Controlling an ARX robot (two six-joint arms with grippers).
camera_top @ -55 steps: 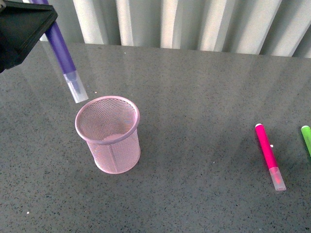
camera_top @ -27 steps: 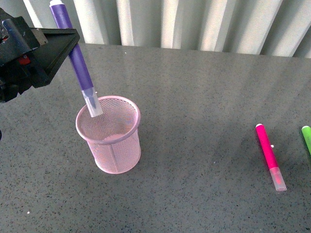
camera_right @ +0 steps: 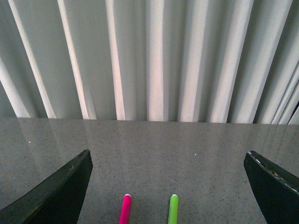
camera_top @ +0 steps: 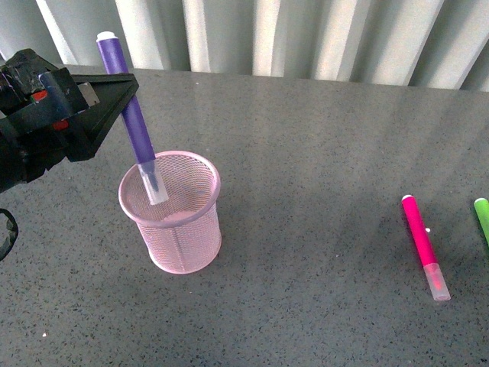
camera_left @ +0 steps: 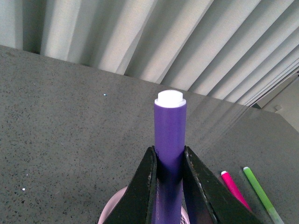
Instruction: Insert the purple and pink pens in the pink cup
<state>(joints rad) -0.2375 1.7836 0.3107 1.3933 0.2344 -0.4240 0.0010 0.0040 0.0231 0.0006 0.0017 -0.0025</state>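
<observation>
Down it has come: over the last second the purple pen [camera_top: 131, 107] has sunk from above the rim until its clear capped end sits inside the mouth of the pink cup [camera_top: 183, 241], close to the wall on the robot's left. The left gripper [camera_left: 168, 156] is clamped on the barrel just under the white end, and the pen leans rather than standing straight. The right gripper [camera_right: 167, 156] hangs spread wide and empty. The pink pen [camera_top: 422, 243] lies flat on the table [camera_top: 321, 145], well off to the right, near the green marker [camera_top: 481, 215].

My worry is that slant. Let go now and the pen falls against 1 side of a light mesh cup, which might tip or skid. Pushed lower at this angle, the cap could snag the mesh. Afterwards, with 2 markers lying so near each other, the green 1 could get grabbed by mistake.
</observation>
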